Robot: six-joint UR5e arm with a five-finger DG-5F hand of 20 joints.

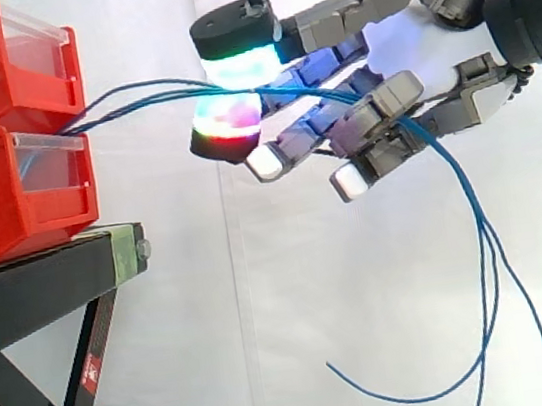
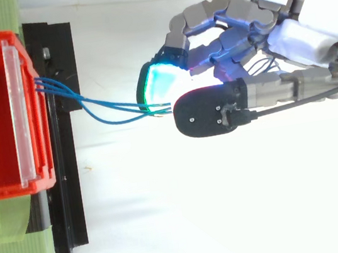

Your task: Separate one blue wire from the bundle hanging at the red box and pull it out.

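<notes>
Several thin blue wires (image 1: 140,100) come out from between two stacked red bins (image 1: 7,190) and run right into my hand (image 2: 299,40). In the top view the wires (image 2: 103,111) leave the bin's front (image 2: 24,91) close together and meet at my fingertips. A cyan-glowing pad (image 1: 242,69) above and a green-red glowing pad (image 1: 229,118) below pinch them. More than one wire lies in the pinch. Past the pinch the wires cross the curled fingers and hang loose (image 1: 487,264) below the hand.
The bins stand on a black stand (image 1: 39,276) with a crossed leg frame below. Green tape (image 2: 22,250) lies on the stand's top. A white curtain hangs behind. The loose wire ends curl low at the right (image 1: 378,390).
</notes>
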